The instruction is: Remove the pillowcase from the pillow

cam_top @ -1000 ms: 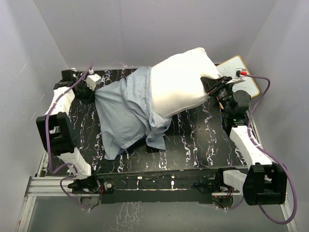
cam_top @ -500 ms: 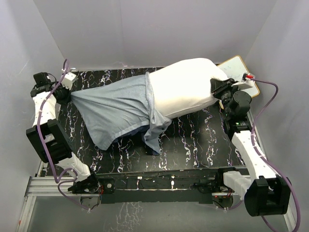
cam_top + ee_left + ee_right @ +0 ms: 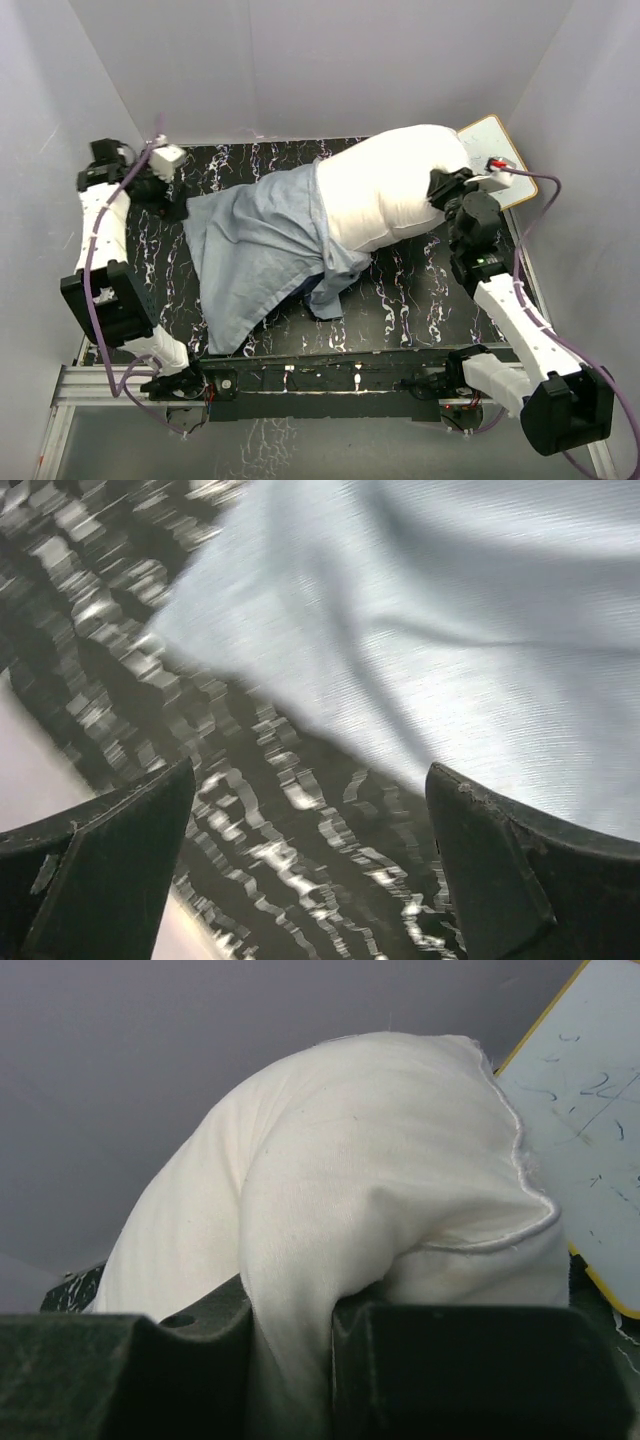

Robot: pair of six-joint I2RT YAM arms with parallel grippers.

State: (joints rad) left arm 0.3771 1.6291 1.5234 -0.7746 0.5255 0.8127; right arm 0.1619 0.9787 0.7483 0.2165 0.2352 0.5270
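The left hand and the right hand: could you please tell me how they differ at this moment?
The left hand is open and holds nothing; the right hand is shut on a fold of the pillow. The left hand hangs over bare table near the pillowcase edge; the right hand sits by the white board. Both are dark.

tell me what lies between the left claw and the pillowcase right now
Only bare black marbled table. The left wrist view shows the open left claw stopping short of the pillowcase edge, with nothing else in the gap.
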